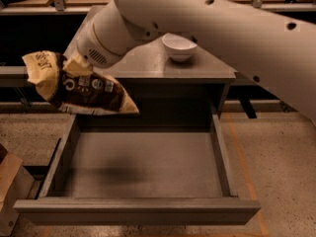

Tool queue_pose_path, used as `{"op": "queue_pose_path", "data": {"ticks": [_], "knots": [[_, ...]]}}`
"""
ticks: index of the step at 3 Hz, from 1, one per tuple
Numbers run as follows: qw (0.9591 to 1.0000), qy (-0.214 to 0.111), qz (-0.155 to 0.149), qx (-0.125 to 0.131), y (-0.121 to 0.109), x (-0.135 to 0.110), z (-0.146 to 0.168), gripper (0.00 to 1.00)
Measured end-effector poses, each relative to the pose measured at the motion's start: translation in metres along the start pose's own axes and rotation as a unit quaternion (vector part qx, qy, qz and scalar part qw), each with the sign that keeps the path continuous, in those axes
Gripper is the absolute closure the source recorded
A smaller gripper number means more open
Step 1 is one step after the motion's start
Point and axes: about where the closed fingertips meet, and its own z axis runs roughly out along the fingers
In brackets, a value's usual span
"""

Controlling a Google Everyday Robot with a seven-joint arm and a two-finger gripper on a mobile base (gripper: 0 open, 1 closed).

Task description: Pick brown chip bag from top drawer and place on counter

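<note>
Dim warm light, soft shadow in top drawer (148, 168) below jaws tight on brown chip bag (81, 86), left.

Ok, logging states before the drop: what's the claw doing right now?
Claw: closed, holding the brown chip bag aloft over the top drawer's left side.

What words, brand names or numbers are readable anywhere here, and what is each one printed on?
Chip bag, pale yellow end: large brown letters, too blurred to read.
Chip bag, dark middle: white lettering and round marks, too small to read.
Bowl, counter, drawer: no text.
Gripper, at the arm's end and holding the bag above the drawer's left wall: no markings visible.
</note>
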Motion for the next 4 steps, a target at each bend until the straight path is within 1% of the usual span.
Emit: {"op": "queue_pose_path", "data": {"ticks": [1,2,3,4], "knots": [[0.9987,0.034,-0.023,0.031,-0.057,-0.008,-0.026,1.0],[0.9962,0.069,-0.039,0.037,-0.115,0.009,-0.036,1.0],[0.9938,0.065,-0.07,0.057,-0.175,0.026,-0.04,1.0],[0.9906,0.043,-0.098,0.084,-0.202,0.008,-0.057,1.0]]}}
